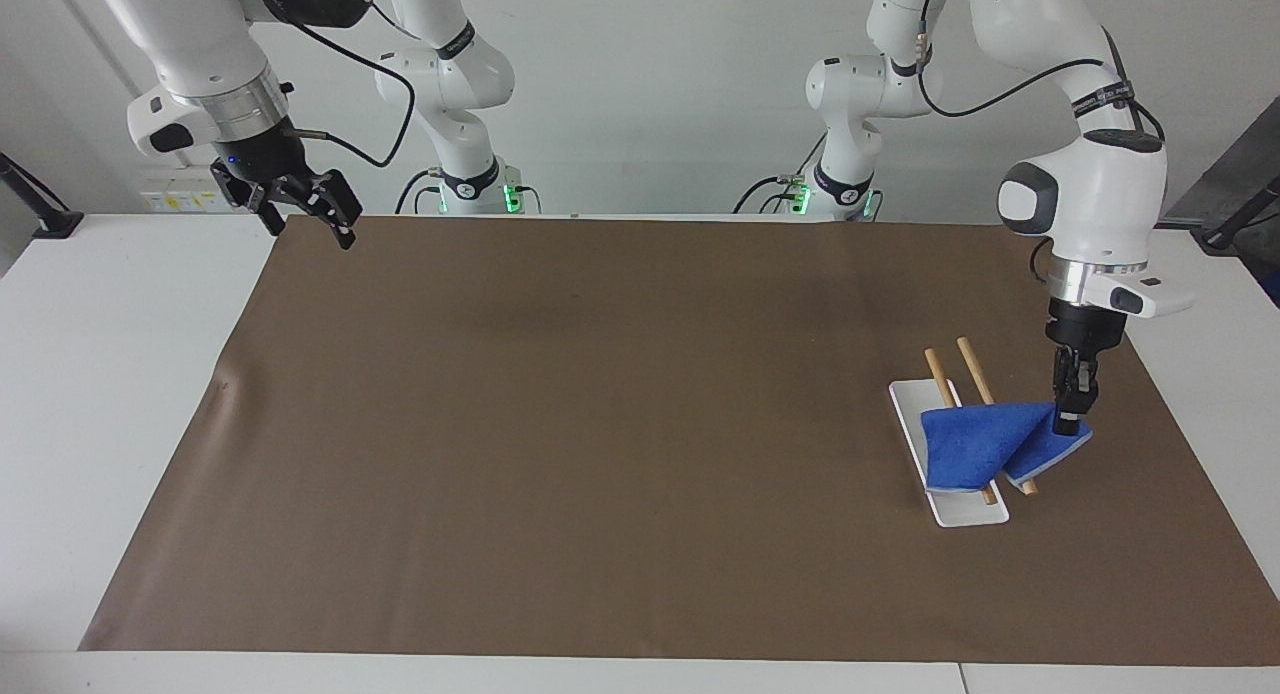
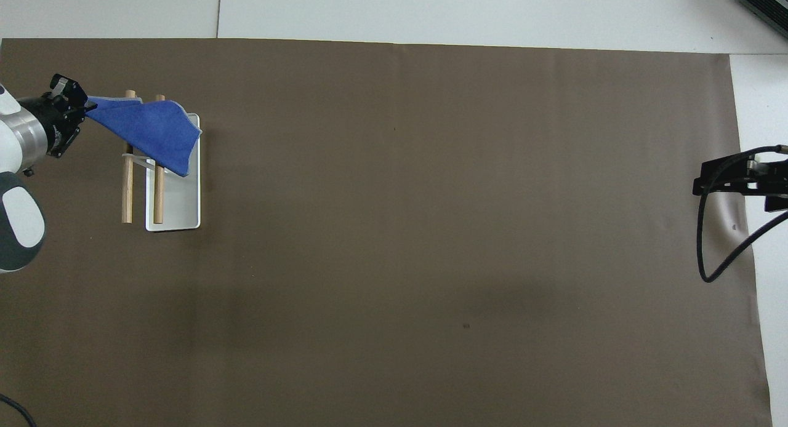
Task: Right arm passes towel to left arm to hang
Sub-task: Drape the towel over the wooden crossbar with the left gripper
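Observation:
The blue towel (image 1: 975, 444) lies draped across the two wooden rods (image 1: 972, 369) of a small rack with a white base (image 1: 965, 509), toward the left arm's end of the table. My left gripper (image 1: 1068, 419) points down and is shut on the towel's corner, just past the outer rod. In the overhead view the towel (image 2: 151, 128) stretches from the left gripper (image 2: 77, 107) over both rods (image 2: 127, 193) to the white base (image 2: 181, 211). My right gripper (image 1: 305, 212) is open and empty, raised over the mat's edge at the right arm's end; it also shows in the overhead view (image 2: 739, 182).
A brown mat (image 1: 600, 424) covers most of the white table (image 1: 110, 374). The white bases of my two arms, with green lights (image 1: 470, 189), stand at the robots' edge. The right arm's loose black cable (image 2: 708, 248) hangs over the mat's edge.

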Tool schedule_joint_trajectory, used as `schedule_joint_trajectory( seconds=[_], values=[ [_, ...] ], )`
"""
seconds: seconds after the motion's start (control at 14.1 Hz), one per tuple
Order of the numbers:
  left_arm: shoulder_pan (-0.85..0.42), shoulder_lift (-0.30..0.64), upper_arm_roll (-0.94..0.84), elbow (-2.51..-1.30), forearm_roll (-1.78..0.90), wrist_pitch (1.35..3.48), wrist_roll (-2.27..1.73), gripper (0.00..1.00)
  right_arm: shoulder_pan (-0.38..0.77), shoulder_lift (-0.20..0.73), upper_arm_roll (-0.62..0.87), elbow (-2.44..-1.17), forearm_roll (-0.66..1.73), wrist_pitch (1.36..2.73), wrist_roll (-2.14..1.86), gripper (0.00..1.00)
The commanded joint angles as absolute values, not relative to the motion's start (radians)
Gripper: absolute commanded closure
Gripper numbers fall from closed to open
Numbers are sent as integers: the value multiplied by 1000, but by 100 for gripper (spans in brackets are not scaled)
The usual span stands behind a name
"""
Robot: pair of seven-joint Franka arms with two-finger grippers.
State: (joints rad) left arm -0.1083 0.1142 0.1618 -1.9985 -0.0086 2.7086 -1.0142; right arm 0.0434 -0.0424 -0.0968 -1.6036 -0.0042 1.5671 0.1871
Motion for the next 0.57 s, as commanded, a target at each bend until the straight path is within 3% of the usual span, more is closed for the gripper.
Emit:
schedule_joint_trajectory(
  seconds=[0.0, 0.5],
  values=[
    [-106, 118, 189, -1941, 60, 2626, -1002, 100, 35, -57, -86, -1620, -8, 1548, 184, 0],
    [-106, 103, 201, -1963, 120, 2573, -1005, 100, 37, -60, -60, -1620, -5, 1548, 181, 0]
  ],
)
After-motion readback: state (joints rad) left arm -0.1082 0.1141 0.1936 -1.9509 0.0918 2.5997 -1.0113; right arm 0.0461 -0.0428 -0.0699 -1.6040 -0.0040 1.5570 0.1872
